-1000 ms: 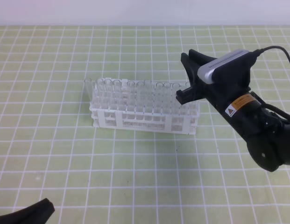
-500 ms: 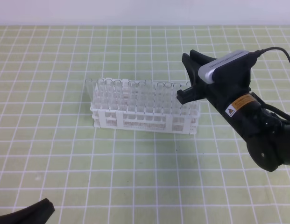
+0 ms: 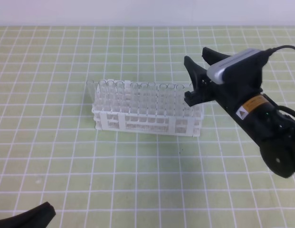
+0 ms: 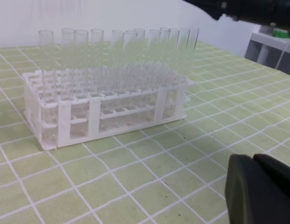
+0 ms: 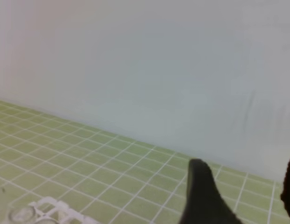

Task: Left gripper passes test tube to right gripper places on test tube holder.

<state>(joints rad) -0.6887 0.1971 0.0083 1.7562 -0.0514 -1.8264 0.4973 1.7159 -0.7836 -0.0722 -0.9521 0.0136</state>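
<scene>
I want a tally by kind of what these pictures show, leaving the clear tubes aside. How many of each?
white rack: 1
black tools: 2, the left tool and the right tool
Total: 3

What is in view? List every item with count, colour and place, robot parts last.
mat: one, green with a white grid, covering the table.
wall: one, white, along the far edge.
holder: one, white lattice rack, middle of the mat.
tubes: about a dozen, clear, upright in a row along the holder's near side; exact count hard to tell.
shelf: one, white, with something green on it, far right in the left wrist view.
left gripper: one, black, shut, low near the front left corner, holding nothing.
right gripper: one, black with a grey block, jaws apart, at the holder's right end, above the tubes.
</scene>
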